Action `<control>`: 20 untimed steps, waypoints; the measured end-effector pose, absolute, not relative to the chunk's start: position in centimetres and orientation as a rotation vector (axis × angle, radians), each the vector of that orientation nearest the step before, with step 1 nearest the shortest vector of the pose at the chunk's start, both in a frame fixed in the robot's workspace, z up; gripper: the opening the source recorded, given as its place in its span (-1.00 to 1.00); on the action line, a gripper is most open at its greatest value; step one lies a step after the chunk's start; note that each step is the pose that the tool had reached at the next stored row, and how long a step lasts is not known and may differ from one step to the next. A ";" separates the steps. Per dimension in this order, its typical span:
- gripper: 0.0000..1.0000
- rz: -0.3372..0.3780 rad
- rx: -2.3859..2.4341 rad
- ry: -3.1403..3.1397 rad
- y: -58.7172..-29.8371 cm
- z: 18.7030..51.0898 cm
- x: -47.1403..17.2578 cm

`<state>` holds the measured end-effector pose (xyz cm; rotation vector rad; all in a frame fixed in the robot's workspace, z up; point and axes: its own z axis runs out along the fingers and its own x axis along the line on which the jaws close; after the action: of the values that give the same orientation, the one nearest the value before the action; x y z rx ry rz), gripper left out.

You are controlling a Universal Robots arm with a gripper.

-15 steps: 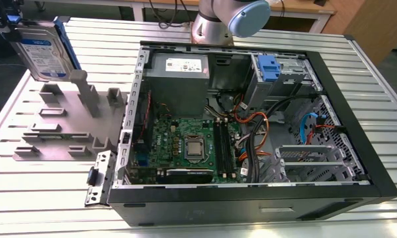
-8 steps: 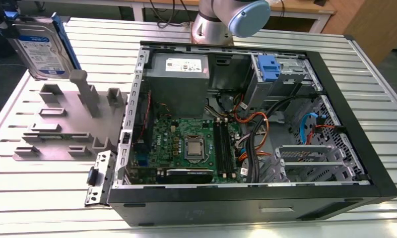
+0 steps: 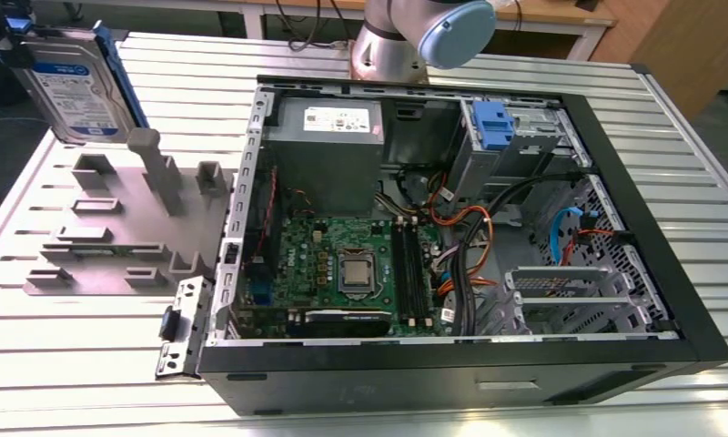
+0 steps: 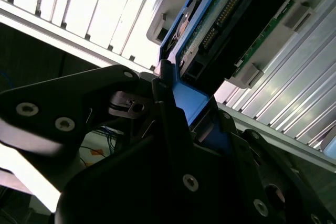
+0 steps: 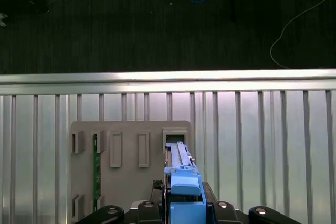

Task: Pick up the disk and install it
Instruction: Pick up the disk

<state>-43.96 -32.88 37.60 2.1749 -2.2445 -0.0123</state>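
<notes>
Slatted metal worktop (image 3: 73,364), open computer case (image 3: 461,228) on the exterior view's right, grey slotted holder (image 3: 121,228) on its left, disk (image 3: 79,86) upright over the holder's far end, end effector (image 5: 184,208) clenched on the disk's blue frame

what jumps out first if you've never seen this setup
The open computer case takes the middle and the exterior view's right of the slatted table, its green motherboard and bundled cables laid bare. At the exterior view's upper left the disk hangs in the air above a grey holder block. In the first wrist view the gripper is shut on the disk's blue side frame.
</notes>
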 end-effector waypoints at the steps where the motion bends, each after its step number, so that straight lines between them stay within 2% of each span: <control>1: -0.26 -0.012 2.175 -2.244 -32.9 37.9 -44.0; 20: -0.26 -0.012 2.175 -2.244 -32.9 38.5 -44.0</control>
<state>-43.96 -32.88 38.54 2.1749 -2.2445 -0.0123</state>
